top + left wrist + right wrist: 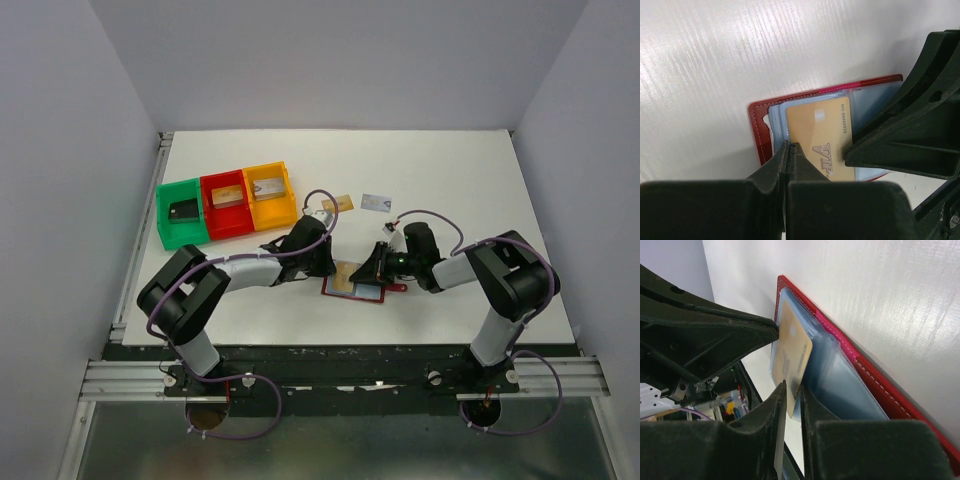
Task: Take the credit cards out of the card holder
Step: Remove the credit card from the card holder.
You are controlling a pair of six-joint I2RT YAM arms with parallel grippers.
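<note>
Open dark red bifold card holder [355, 287] with pale blue clear pockets lies flat on the white surface [450, 180], near its front edge, between the two arms.

A gold-tan "VIP" credit card [822, 130] sticks partly out of a blue pocket. One end is inside the sleeve and the other is raised off the holder.

Left pincer [789, 147]: fingers pressed together with no gap, tips at the card's edge over the holder's blue pocket. Cannot tell whether the card is nipped between them.

Right pincer [791, 386]: fingers a little apart, with the card's free corner between them. The slot is wider than the card. Cannot tell whether either finger [765, 415] presses on the card. In the left wrist view, one right finger tip touches the card's opposite edge.

Loose on the surface behind the holder, well apart from it:
- a second gold-tan card [338, 205]
- just to its right, a pale silver-white card [376, 203]

Far left, three plastic bins stand side by side:
- green bin [165, 215], holding a black card [184, 210]
- red bin [230, 228], holding a small flat piece too small to identify
- orange bin [272, 215], holding a small flat piece too small to identify
</note>
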